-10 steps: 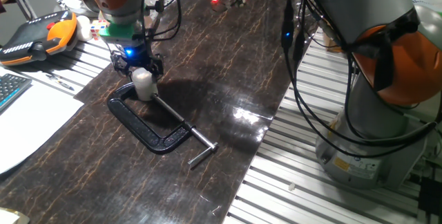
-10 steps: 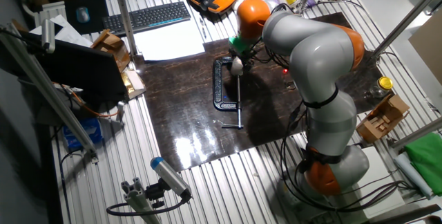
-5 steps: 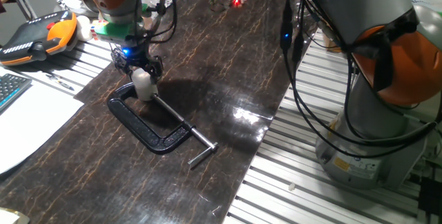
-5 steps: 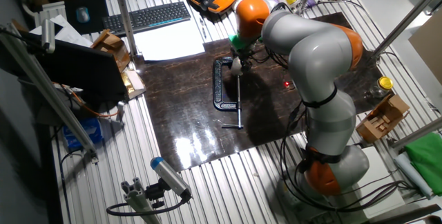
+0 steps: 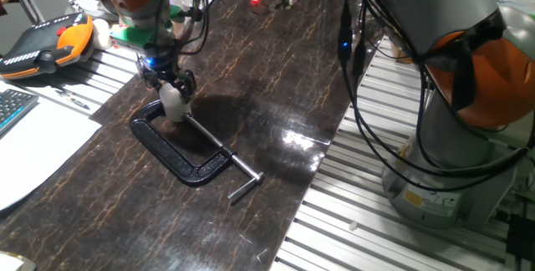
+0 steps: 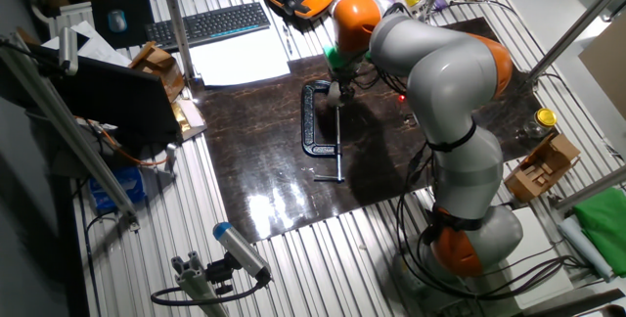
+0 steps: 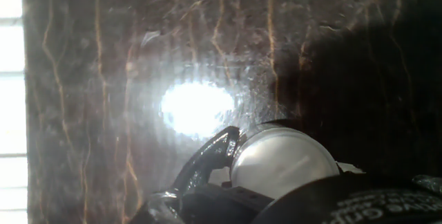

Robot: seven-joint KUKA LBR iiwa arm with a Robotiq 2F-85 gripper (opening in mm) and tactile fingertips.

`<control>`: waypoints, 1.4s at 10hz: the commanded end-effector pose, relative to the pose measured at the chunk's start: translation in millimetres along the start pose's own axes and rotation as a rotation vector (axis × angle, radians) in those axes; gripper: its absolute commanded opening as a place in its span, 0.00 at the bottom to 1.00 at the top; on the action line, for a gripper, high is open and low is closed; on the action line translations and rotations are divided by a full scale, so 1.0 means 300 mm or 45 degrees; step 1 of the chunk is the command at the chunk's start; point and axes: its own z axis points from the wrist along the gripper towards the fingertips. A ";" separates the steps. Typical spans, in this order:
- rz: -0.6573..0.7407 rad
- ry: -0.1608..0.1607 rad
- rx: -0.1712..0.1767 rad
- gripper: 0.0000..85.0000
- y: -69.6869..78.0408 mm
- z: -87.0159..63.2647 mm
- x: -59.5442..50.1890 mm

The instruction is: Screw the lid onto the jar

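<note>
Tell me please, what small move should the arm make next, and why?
Probably turn the wrist a little more while pressing down gently. The pincer sits on the white lid atop the jar, which stands in the black clamp. Whether the lid is fully tight cannot be seen.

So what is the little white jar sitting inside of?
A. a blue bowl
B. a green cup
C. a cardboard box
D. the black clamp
D. The small whitish jar stands on the dark table between the ends of the black C-clamp, right under the robot's fingers.
</note>
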 end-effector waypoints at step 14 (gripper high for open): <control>0.316 -0.009 0.011 1.00 -0.001 -0.009 -0.005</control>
